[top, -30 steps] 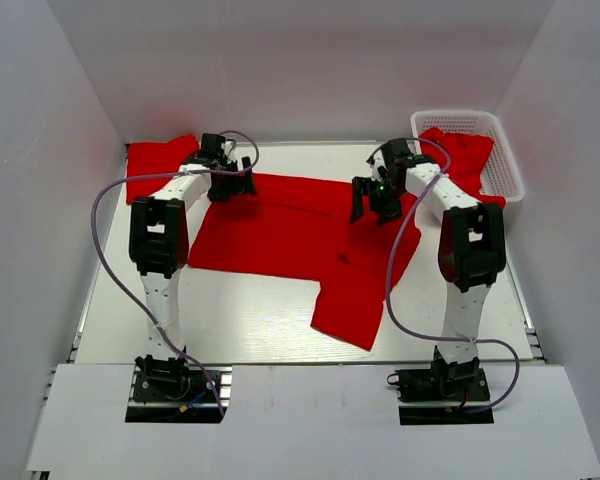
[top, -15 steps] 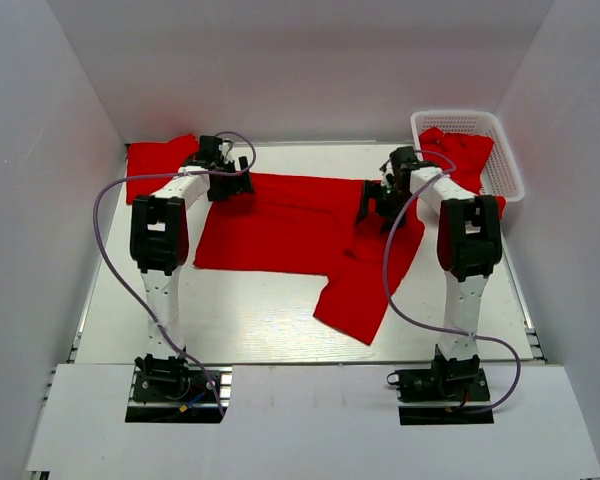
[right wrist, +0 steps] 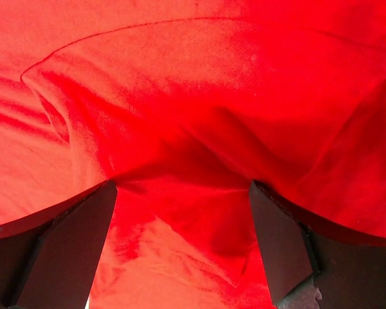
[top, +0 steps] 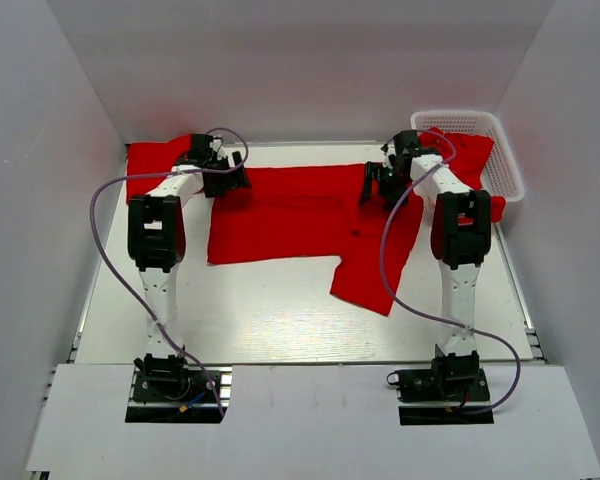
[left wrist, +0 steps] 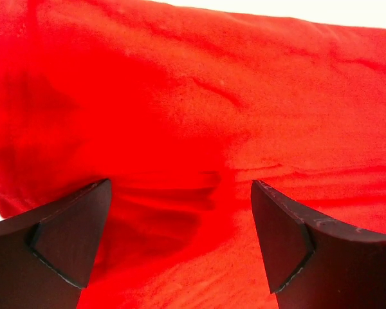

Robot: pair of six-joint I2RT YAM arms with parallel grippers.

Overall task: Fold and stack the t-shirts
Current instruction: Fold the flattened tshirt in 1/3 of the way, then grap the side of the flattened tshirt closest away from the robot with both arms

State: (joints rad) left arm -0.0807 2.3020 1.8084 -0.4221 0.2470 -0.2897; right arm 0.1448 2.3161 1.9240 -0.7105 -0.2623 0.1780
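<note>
White walls close in a pale tabletop (top: 260,310), and most of its far half is covered by one red shirt (top: 290,215) laid out nearly flat. The left pincer (top: 227,175) hangs over that shirt's far corner, and the right pincer (top: 380,187) stands over the opposite end of the same far edge. Spaced like this, the two could probably take both ends at once and keep the cloth taut for a fold. Seen from the left wrist, the left pincer (left wrist: 180,187) is spread wide with creased cloth lying loose under and between its fingers, nothing clamped, and a strip of bare tabletop shows just beyond. The right pincer (right wrist: 182,185) is equally wide above a raised fold, with a curved seam beyond its tips. On the near side of the right pincer a long flap trails toward the arm bases, so the shirt is not yet squared. Outward of the right pincer sits a white basket (top: 460,118) holding another shirt (top: 470,150); outward of the left pincer lies a red pile (top: 152,165), likely the stack.
</note>
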